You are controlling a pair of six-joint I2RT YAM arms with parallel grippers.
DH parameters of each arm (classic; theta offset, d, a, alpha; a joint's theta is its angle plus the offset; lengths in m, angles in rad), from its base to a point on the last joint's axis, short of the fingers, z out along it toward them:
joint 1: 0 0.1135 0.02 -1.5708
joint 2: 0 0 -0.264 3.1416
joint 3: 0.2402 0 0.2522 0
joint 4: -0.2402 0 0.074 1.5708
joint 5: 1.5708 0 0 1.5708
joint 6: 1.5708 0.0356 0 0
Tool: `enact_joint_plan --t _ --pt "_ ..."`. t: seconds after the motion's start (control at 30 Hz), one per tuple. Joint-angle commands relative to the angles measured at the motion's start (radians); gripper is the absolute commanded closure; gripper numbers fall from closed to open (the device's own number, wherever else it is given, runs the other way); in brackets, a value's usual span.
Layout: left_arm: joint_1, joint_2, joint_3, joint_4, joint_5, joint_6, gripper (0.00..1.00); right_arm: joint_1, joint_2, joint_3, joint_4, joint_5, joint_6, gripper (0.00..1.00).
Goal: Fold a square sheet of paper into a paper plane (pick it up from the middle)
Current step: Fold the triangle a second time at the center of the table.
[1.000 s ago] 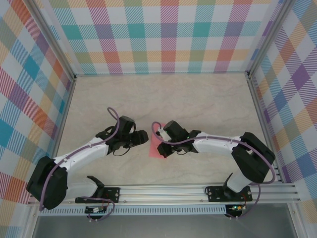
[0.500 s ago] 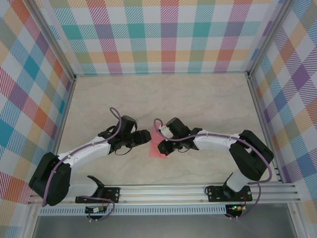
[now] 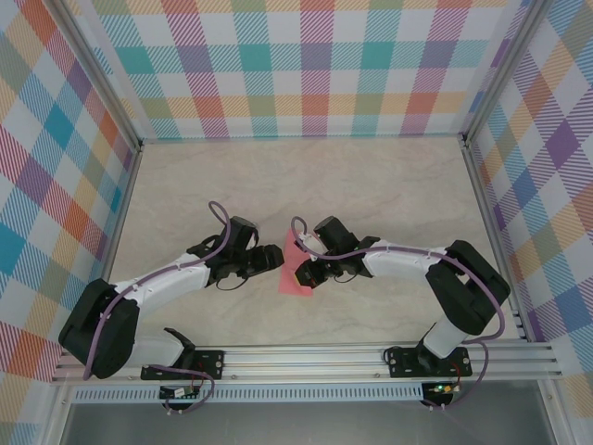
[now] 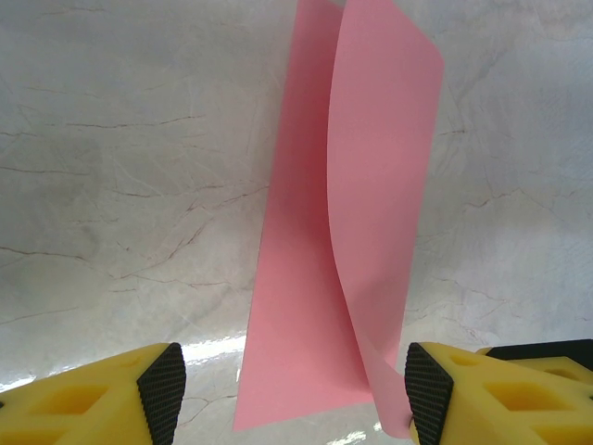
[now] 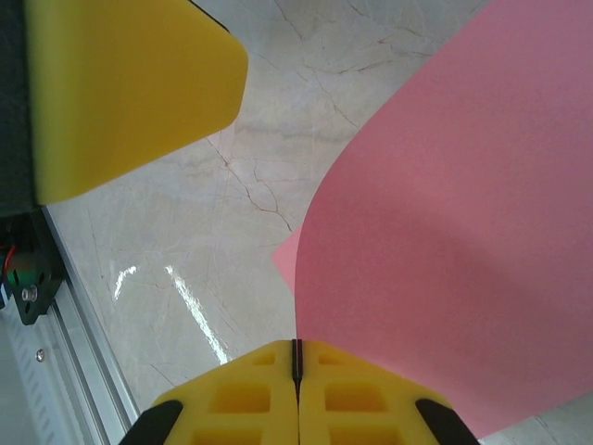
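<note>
Jaws first: those of our right gripper (image 5: 296, 357) are pressed together on a lifted edge of the square sheet of paper (image 4: 306, 278), while those of our left gripper (image 4: 287, 389) stand apart, straddling the sheet's near edge without gripping. The sheet lies on the table (image 3: 371, 185) between our arms, one half flat, the other curling over. Both grippers have crept (only slightly) this past second, so we judge the first fold underway, not yet creased.

Left end effector (image 3: 274, 258) beside pink paper (image 3: 289, 284), right end effector (image 3: 301, 273) on it
</note>
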Motion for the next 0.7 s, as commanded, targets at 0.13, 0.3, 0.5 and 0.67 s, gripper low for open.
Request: enact_joint_plan --t 0.13,0.3,0.5,0.67 --pt "0.013 0.013 0.017 0.017 0.016 -0.012 0.33 -0.014 0.026 0.017 0.01 -0.052 -0.035 0.94" --pt "0.013 0.017 0.017 0.018 0.018 -0.012 0.33 -0.021 0.036 0.024 0.009 -0.06 -0.038 0.94" --pt "0.013 0.012 0.014 0.017 0.014 -0.011 0.33 -0.026 0.039 0.03 0.0 -0.062 -0.045 0.94" --pt "0.013 0.007 0.011 0.013 0.007 -0.006 0.33 -0.031 0.042 0.032 -0.007 -0.071 -0.054 0.94"
